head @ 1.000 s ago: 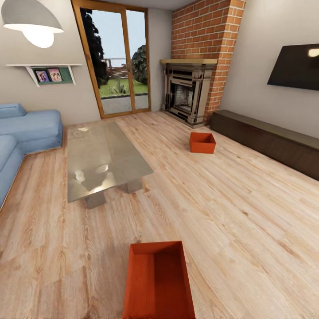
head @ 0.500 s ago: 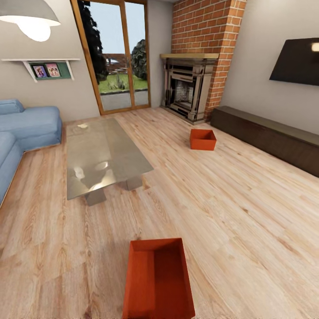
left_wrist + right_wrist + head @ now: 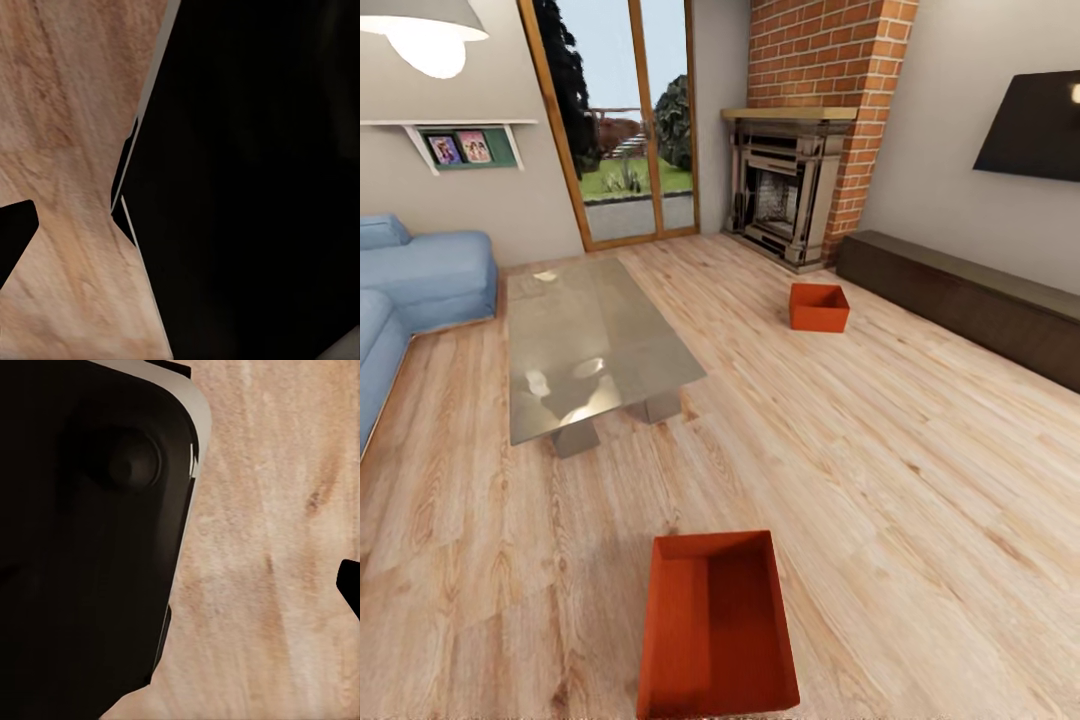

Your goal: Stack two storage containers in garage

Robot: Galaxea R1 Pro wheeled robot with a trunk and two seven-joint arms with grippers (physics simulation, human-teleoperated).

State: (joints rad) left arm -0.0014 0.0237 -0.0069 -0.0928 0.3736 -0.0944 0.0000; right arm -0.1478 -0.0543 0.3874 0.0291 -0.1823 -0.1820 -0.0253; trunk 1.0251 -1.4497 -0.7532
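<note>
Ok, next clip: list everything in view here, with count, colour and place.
bins: 2, orange-red, on the wood floor; near one at the head view's bottom, far one by the fireplace
coffee table: 1, glass, centre-left
sofa: 1, blue, left
fireplace: 1, red brick, back corner
glass doors: wood-framed, back wall
TV: 1, black, right wall
low cabinet: 1, dark, under TV
shelf: 1, white, left wall
lamp: 1, white, top left
robot parts: dark, in wrist views over floor

Left wrist camera is looking down past a large black body panel with a thin pale edge. Right wrist camera is showing a rounded black housing, pale-rimmed, with a circular recess. Finger positions are not resolving; jaw state is undeterminable.
</note>
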